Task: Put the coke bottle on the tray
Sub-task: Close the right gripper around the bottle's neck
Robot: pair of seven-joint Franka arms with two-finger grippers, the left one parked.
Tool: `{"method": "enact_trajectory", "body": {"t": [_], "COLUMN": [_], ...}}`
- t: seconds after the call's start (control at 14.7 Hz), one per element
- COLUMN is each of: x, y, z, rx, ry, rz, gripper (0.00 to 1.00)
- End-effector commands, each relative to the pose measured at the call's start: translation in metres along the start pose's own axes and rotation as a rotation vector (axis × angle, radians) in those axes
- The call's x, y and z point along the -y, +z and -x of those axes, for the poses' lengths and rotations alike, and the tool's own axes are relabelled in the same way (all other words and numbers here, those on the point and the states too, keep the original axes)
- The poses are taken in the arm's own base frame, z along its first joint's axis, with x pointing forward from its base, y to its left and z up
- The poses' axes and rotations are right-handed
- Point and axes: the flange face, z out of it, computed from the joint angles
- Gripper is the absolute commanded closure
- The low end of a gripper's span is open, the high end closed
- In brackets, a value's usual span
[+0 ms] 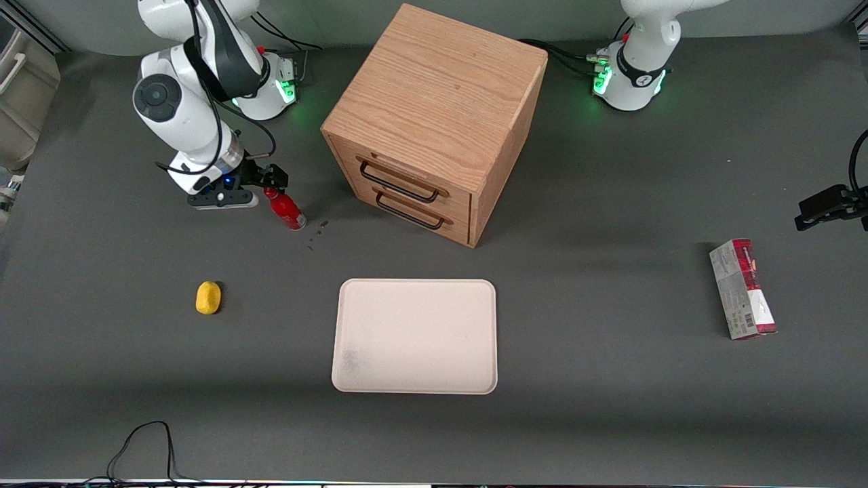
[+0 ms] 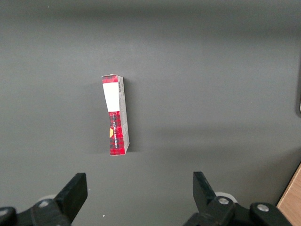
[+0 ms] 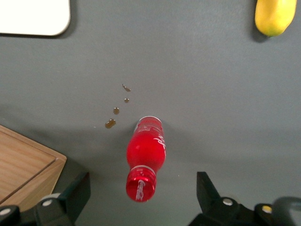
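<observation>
Hovering low over the working arm's end of the dark grey surface (image 1: 610, 407), the pincer (image 1: 274, 181) hangs right above the coke bottle (image 1: 285, 209), and its two fingers (image 3: 70, 193) are spread wide, clasping nothing. The wrist view shows the red cap sitting between them with grey surface showing on each side of it, so no contact there.

Biggest thing in play is the wooden drawer cabinet (image 1: 434, 115), standing beside the pincer toward the middle of the surface, its two dark handles facing the front camera. Next in size is the tray (image 1: 415, 336), cream and flat with a low rim and a faint grey smudge in one corner; it lies well apart from the pincer, nearer to the front camera and toward the middle, and nothing is on it.

Way off toward the parked arm's end lies the red-and-grey carton (image 1: 742, 289), flat on its side.

Down to the small stuff: the bottle stands upright on the surface directly beneath the pincer, red cap up, clear base down. The yellow lump (image 1: 208, 297) sits nearer to the front camera than the pincer, apart from it. Smallest of all, a few dark spots (image 3: 116, 110) dot the surface just beside the bottle's base.
</observation>
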Motion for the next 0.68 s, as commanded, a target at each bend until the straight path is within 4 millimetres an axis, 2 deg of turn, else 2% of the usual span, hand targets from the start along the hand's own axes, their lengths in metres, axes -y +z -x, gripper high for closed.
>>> {"method": "enact_trajectory", "body": {"t": [0.0,0.27,0.61], "x": [0.001,0.001,0.001], "y": [0.017,0.031,0.032], "z": [-0.001,0.002,0.004], "rx": [0.008,0.039,0.047], "ry": [0.019,0.038,0.036], "rz": [0.012,0.023,0.026], "gripper": [0.00,0.00,0.00]}}
